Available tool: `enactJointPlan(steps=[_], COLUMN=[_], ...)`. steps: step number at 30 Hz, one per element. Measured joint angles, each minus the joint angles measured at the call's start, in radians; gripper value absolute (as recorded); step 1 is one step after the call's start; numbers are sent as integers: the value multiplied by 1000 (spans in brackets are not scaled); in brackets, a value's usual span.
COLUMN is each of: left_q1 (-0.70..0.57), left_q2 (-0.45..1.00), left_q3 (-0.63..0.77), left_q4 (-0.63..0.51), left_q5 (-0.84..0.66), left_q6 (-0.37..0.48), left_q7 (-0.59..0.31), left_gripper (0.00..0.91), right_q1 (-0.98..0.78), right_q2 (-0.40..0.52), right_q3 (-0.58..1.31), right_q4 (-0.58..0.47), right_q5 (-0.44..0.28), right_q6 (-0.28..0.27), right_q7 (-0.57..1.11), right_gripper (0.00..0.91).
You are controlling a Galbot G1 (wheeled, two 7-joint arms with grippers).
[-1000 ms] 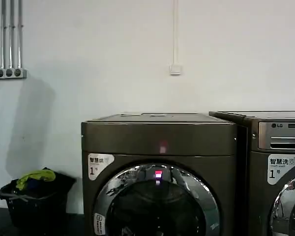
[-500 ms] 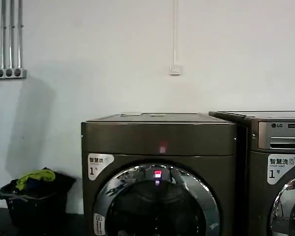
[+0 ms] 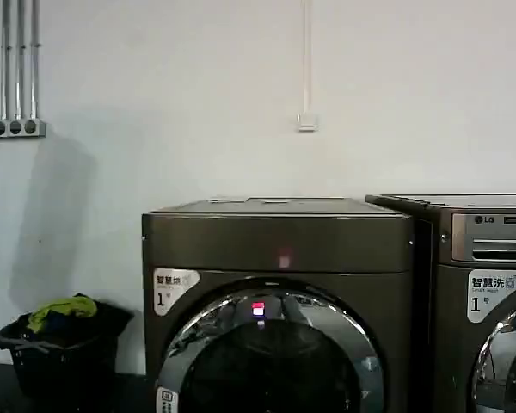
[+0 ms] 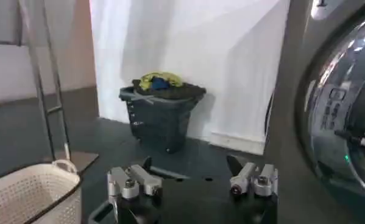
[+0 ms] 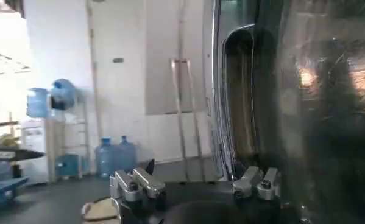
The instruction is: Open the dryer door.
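Note:
The dryer (image 3: 275, 245) is the bronze-grey machine in the middle of the head view, with a white "1" sticker (image 3: 174, 288). Its dryer door (image 3: 198, 331), a chrome ring around dark glass, sits slightly skewed toward the left in its opening. In the left wrist view my left gripper (image 4: 190, 164) is open, low beside the dryer's left front corner, and the door's chrome ring (image 4: 328, 115) curves close by. My right gripper (image 5: 197, 170) is open, right up against the door's dark glass (image 5: 316, 122), near a tall recess in its rim (image 5: 240, 103).
An LG-marked machine (image 3: 490, 258) stands tight against the dryer's right side. A dark laundry basket with clothes (image 3: 60, 344) (image 4: 161, 112) stands by the wall on the left. A white woven basket (image 4: 30, 195) sits on the floor near my left gripper. Water bottles (image 5: 115, 155) stand farther back.
The door's chrome ring, its lower sticker and the red reflection on it have shifted left and slightly down, while the dryer body stays still.

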Motion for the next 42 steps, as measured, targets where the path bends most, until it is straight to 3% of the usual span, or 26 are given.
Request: enactJointPlan(steps=[7, 16, 28, 34, 42], left_q1=[-38, -99, -157, -191, -242], left_q2=[85, 216, 357, 416, 479], left_q3=[-23, -39, 29, 69, 139], left_q4=[3, 207, 418, 520, 682], left_q5=[-36, -25, -7, 21, 2], left_q6=[-54, -144, -271, -393, -626], left_q7=[119, 280, 367, 430, 469], left_gripper=[907, 907, 907, 907, 907], right_q1=[-5, -25, -45, -49, -49], right_q2=[-39, -88, -160, -187, -207], right_q3=[-15, -38, -52, -64, -91], right_q4=[56, 119, 189, 219, 254], right_q5=[0, -1, 0, 7, 14], right_q6=[-20, -29, -34, -35, -41], right_q7=[-7, -6, -7, -3, -3], right_gripper=[907, 907, 907, 907, 907])
